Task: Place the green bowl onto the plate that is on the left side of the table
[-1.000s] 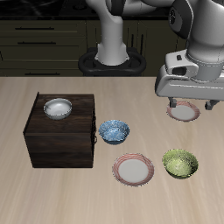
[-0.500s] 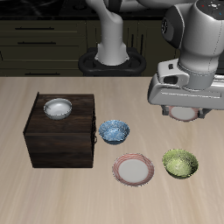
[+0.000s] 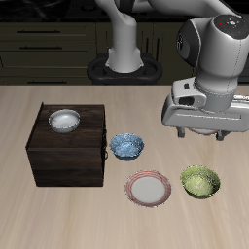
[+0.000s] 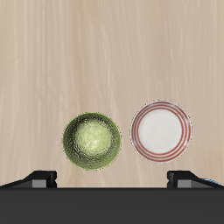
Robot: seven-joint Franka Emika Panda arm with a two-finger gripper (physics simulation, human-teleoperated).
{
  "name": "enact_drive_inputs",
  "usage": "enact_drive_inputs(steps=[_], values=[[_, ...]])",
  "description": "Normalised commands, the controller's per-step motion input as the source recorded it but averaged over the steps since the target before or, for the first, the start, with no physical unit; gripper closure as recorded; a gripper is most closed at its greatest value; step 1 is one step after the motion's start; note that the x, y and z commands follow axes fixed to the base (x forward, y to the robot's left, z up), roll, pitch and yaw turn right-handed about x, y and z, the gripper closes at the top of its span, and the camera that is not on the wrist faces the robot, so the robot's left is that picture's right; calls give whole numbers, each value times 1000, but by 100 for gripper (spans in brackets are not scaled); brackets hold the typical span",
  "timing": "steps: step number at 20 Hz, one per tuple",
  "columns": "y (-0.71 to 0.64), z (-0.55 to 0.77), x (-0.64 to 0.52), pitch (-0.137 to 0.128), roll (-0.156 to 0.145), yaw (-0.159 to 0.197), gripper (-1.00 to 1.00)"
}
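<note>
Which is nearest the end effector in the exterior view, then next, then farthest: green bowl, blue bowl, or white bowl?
From the end effector:
1. Green bowl, just in front of it, toward the table's front edge.
2. Blue bowl, mid-table beside the dark box.
3. White bowl, on top of the box.

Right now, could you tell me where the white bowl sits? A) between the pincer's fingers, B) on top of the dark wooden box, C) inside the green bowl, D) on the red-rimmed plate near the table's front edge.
B: in the exterior view the white bowl rests on top of the dark wooden box, well apart from the plate and the green bowl.
</note>
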Motion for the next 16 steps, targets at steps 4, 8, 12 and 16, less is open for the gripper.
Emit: enact_drive_inputs(steps=[4, 8, 12, 16], values=[[-12, -233, 54, 18, -3, 11, -100], [-27, -301, 80, 26, -15, 1, -100], [-33, -343, 59, 34, -6, 1, -100], [30, -311, 4, 34, 5, -9, -100]])
